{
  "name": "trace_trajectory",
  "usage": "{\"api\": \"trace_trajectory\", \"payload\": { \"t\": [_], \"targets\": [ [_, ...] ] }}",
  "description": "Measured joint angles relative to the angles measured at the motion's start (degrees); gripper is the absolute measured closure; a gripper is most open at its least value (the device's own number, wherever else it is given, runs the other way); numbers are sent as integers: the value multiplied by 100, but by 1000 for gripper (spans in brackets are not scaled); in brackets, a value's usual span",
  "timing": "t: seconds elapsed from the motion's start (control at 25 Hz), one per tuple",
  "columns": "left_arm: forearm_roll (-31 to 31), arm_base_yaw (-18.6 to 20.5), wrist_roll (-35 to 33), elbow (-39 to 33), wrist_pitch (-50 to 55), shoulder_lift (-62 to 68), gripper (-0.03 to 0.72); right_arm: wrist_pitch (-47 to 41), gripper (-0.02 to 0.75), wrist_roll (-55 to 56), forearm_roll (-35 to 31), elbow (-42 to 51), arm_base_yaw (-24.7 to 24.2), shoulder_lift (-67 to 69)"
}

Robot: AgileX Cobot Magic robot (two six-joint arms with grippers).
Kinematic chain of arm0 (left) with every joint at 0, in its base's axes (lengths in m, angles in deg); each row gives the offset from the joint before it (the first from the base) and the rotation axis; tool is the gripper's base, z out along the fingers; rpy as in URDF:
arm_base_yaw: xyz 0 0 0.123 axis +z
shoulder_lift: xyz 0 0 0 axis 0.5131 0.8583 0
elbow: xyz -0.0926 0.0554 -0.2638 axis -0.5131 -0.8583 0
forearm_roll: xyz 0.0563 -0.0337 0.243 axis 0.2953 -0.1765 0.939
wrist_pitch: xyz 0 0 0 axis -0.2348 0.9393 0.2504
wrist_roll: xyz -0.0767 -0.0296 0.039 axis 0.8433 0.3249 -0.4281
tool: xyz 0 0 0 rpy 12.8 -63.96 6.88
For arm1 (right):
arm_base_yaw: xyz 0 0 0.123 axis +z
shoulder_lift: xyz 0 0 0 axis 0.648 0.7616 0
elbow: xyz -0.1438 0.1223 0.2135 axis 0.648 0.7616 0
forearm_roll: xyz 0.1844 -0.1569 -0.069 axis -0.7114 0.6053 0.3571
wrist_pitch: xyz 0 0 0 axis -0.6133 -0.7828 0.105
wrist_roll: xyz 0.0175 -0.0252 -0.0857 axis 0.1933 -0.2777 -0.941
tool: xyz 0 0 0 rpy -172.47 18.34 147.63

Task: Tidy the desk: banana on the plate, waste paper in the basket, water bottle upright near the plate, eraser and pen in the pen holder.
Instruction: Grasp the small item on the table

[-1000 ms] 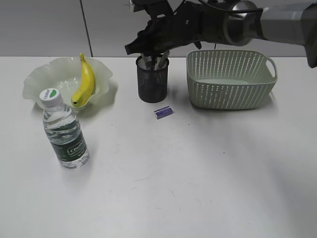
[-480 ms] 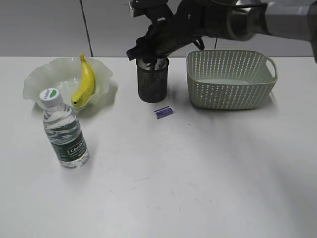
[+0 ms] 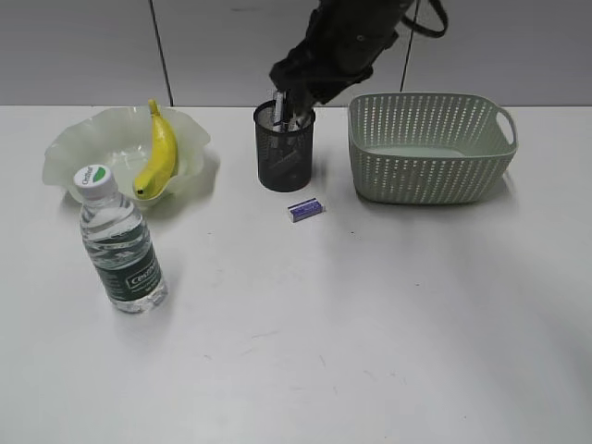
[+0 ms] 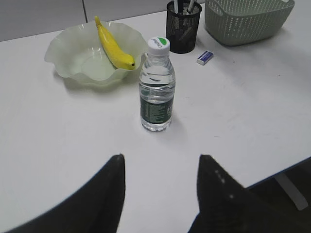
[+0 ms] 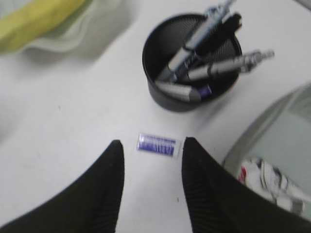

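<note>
Pens now stand in the pen holder [image 5: 192, 63], several of them leaning against its rim at the upper centre of my right wrist frame, and my right gripper [image 5: 151, 191] has lifted clear of it with its fingers apart and nothing between them. A second ago that arm was stooped low over the cup at the top centre of the exterior frame, and half a second ago it was starting to rise; it now reaches in from the top edge above the cup. I read that as the pen just dropped in, so that part looks done.

What is left, to my eye, is the eraser [image 5: 158, 144], a small purple-and-white block lying flat on the desk [image 3: 370, 333] just in front of the holder, framed between my right fingers from above. The banana [image 3: 159, 153] already lies in the plate [image 3: 65, 148] at the upper left, the water bottle [image 3: 120, 242] stands upright just in front of that plate, and the waste paper [image 5: 265, 182] shows inside the basket [image 3: 430, 148] at the lower right of the right wrist frame.

My left gripper [image 4: 160, 187] hangs open and empty, well short of the bottle.
</note>
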Motion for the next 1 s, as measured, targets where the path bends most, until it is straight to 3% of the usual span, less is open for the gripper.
{"api": "trace_trajectory", "payload": {
  "t": [0.2, 0.32, 1.0],
  "targets": [
    [0, 0, 0, 0, 0, 0, 327, -1316, 409, 129, 255, 174, 0, -573],
    [0, 0, 0, 0, 0, 0, 327, -1661, 409, 165, 281, 548, 0, -1059],
    [0, 0, 2, 0, 0, 0, 372, -1814, 409, 374, 329, 4894, 0, -5456]
  ]
}}
